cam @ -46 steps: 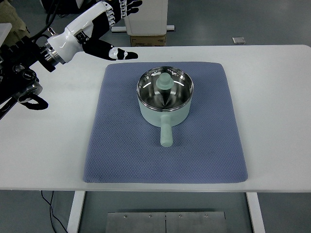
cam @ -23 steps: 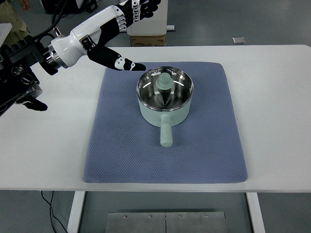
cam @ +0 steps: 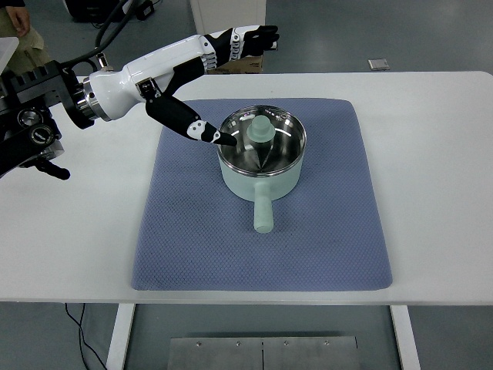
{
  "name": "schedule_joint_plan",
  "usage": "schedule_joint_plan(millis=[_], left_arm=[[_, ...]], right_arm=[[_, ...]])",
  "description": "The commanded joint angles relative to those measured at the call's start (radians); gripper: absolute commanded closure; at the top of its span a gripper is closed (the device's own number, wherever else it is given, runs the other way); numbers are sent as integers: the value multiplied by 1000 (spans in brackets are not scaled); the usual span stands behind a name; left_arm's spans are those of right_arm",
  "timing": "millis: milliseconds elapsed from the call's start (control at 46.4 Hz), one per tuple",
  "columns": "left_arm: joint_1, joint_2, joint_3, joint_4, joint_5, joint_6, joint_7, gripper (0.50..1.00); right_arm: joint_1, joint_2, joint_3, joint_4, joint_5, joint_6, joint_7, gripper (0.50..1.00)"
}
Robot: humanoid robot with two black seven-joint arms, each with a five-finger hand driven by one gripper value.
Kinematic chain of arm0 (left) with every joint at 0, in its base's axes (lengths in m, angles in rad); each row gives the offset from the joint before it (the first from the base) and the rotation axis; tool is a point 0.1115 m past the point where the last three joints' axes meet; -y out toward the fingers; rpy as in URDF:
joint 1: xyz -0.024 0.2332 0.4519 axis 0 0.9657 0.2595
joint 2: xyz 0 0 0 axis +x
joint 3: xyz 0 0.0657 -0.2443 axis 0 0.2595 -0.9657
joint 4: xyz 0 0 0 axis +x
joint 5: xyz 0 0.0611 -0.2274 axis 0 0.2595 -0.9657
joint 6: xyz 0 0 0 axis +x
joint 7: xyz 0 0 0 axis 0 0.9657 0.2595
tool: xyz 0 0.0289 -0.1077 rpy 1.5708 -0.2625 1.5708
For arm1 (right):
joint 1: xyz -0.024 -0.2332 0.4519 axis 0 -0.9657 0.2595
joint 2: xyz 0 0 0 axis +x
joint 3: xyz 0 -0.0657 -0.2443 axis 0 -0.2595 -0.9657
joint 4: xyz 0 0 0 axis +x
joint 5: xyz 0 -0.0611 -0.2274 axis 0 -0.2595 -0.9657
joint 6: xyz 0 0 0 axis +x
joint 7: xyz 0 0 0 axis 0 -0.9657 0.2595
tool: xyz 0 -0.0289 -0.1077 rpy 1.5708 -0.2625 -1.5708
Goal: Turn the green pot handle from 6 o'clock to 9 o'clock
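- Top view: white table (cam: 431,185) is carrying the blue mat (cam: 185,247), leaving wide margins for sweeping.
- Green pot (cam: 262,158) is sitting mid-mat; its handle (cam: 263,210) is pointing at 6 o'clock, unturned.
- We're reaching with the left hand (cam: 202,92), fingers spread, gripping nothing, thumb nearing the rim.

Pot (cam: 260,166): pale mint-green outer wall, bright mirror-steel interior with streaked reflections. Handle (cam: 263,212): same pale green, plain. Lid knob (cam: 261,131): matching pale green. Mat (cam: 185,231): slate blue-grey, fine dotted woven texture across the whole surface. Table (cam: 439,193): plain white top, white legs. Left hand (cam: 196,73): glossy white shell with black finger joints; thumb black with small white patches near the tip. Floor (cam: 431,35): dull grey-green. Box (cam: 235,65) behind the table: brown cardboard.
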Motion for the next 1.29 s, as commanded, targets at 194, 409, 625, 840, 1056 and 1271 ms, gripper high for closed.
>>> schedule_joint_plan(millis=[194, 409, 625, 840, 1056, 1271], left_arm=[[-51, 15, 74, -15, 78, -4, 0, 500], [-71, 18, 118, -28, 116, -28, 0, 500], [-101, 12, 169, -51, 173, -28, 0, 500], [-127, -16, 203, -52, 260, -28, 0, 500], [-135, -59, 216, -51, 331, -28, 0, 500], [-160, -92, 244, -48, 375, -25, 0, 500]], right_arm=[[0, 0, 0, 0, 0, 0, 0, 500], [0, 0, 0, 0, 0, 0, 0, 500], [0, 0, 0, 0, 0, 0, 0, 500], [0, 0, 0, 0, 0, 0, 0, 500], [0, 0, 0, 0, 0, 0, 0, 500], [0, 0, 0, 0, 0, 0, 0, 500]])
